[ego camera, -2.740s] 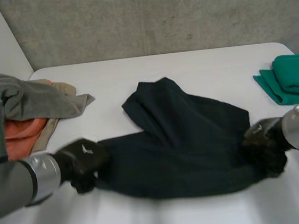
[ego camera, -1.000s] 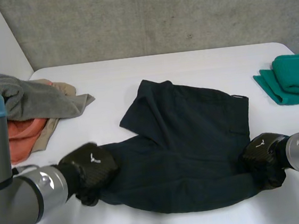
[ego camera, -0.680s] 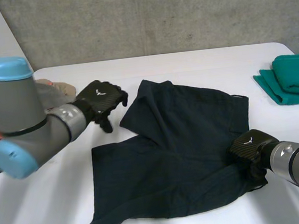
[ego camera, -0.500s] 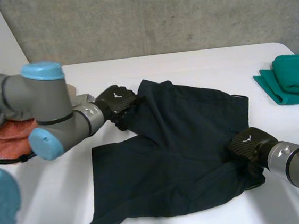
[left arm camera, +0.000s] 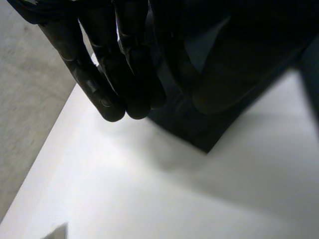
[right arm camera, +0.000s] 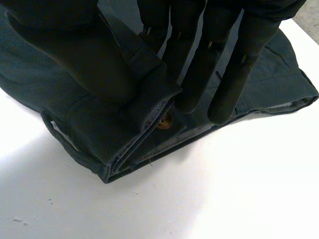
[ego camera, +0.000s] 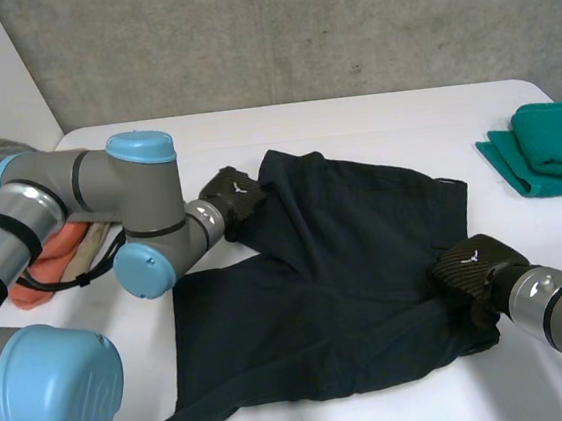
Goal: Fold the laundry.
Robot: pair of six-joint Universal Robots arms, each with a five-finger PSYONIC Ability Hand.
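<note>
On the white table (ego camera: 373, 125), dark shorts (ego camera: 338, 275) lie spread, the right hand (ego camera: 471, 269) pinching the near waistband corner, the left hand (ego camera: 234, 195) at the diagonally opposite far leg corner, its hold impossible to tell.

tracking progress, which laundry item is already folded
The green cloth on the robot's right side; the dark shorts lie spread, the grey and orange clothes heaped.
</note>
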